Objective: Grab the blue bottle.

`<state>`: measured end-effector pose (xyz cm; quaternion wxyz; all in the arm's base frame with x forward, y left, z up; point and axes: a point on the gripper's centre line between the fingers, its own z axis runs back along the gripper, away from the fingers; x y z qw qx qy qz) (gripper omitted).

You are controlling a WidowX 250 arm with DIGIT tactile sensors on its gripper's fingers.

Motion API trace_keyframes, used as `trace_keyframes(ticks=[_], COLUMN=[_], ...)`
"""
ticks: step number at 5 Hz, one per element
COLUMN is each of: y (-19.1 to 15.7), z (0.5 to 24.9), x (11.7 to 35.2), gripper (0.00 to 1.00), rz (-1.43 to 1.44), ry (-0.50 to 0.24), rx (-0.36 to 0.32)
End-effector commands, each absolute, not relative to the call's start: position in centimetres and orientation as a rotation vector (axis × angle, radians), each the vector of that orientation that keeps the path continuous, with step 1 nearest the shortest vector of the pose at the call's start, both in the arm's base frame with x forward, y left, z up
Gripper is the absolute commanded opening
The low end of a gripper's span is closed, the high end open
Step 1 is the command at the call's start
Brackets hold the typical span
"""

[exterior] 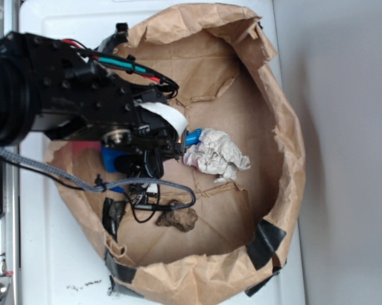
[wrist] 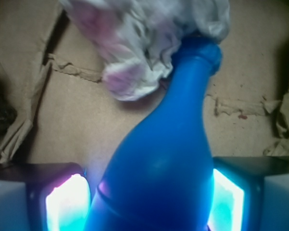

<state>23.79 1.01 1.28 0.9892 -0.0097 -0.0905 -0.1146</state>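
The blue bottle (wrist: 168, 144) lies on the brown paper floor with its wide base between my jaws and its narrow neck pointing away. The neck tip is tucked under a crumpled white cloth (wrist: 134, 38). My gripper (wrist: 151, 197) is closed around the base: the right pad (wrist: 228, 199) presses the bottle's side and the left pad (wrist: 67, 202) meets it low down. In the exterior view the gripper (exterior: 171, 149) covers most of the bottle. Only the blue neck (exterior: 192, 136) and a patch of base show, next to the cloth (exterior: 216, 157).
Everything sits inside a wide, torn-open brown paper bag (exterior: 292, 127) with raised crumpled walls and black tape patches. A small brown lump (exterior: 177, 218) lies near the front, beside the arm's dangling cable (exterior: 140, 187). White tabletop surrounds the bag.
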Motion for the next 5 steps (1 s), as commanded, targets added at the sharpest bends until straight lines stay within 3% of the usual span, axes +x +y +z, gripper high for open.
trace_keyframes(ticks=[1, 2, 3, 4, 5], y=[1.6, 2.8, 4.3, 5.4, 5.7], z=[3.4, 8.2, 13.2, 15.1, 15.7], x=[22.9, 25.2, 30.1, 31.4, 30.5], gripper=[0.0, 0.0, 0.0, 0.0, 0.0], rz=[-0.278, -0.301, -0.327, -0.327, -0.315], ry=[-0.234, -0.312, -0.345, -0.348, -0.347], rx=[-0.016, -0.053, -0.086, -0.107, -0.088])
